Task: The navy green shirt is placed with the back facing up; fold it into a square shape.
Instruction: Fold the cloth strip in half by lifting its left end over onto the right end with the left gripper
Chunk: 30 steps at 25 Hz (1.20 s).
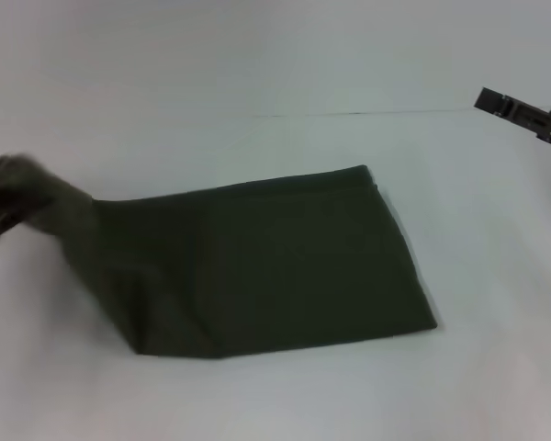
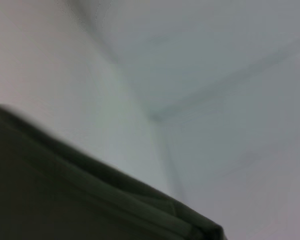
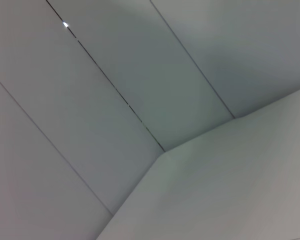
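Note:
The navy green shirt (image 1: 285, 266) lies on the white table as a dark olive, roughly rectangular folded shape in the middle of the head view. Its left end is drawn up and out to the left edge, where my left gripper (image 1: 5, 197) holds it, blurred and wrapped in the cloth. In the left wrist view a folded edge of the shirt (image 2: 65, 195) fills the lower part. My right gripper (image 1: 523, 115) hangs off the cloth at the far right, above the table's back edge. The right wrist view holds no shirt.
The white table (image 1: 257, 404) spreads around the shirt on all sides. A thin seam (image 1: 349, 114) marks where it meets the pale wall behind. The right wrist view has only white panels and their joints (image 3: 105, 80).

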Each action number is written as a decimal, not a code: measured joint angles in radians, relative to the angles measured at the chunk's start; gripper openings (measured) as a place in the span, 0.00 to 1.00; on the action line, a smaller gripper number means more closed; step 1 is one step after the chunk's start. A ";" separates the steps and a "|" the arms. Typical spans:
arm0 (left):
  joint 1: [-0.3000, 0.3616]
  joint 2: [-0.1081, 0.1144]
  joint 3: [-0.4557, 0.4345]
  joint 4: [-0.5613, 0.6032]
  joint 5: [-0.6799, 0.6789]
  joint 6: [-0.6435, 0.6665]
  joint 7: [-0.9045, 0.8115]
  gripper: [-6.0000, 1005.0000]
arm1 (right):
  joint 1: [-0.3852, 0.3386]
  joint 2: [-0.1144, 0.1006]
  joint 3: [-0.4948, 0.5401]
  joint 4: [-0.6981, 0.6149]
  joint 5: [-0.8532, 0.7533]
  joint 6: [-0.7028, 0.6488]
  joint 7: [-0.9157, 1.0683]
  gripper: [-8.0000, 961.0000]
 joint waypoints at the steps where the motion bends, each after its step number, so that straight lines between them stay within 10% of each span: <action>1: -0.025 -0.010 0.026 -0.009 -0.022 0.010 0.004 0.02 | -0.007 0.001 -0.001 0.000 0.008 -0.004 -0.006 0.97; 11: -0.302 -0.120 0.202 -0.316 -0.065 -0.224 0.191 0.02 | -0.106 -0.036 0.002 0.002 0.067 -0.070 -0.040 0.97; 18: -0.453 -0.133 0.181 -0.695 -0.071 -0.614 0.365 0.02 | -0.118 -0.066 0.000 0.004 0.078 -0.038 -0.098 0.97; 30: -0.386 -0.134 0.100 -0.861 -0.070 -0.668 0.512 0.21 | 0.020 -0.038 -0.073 0.037 0.062 0.130 -0.167 0.97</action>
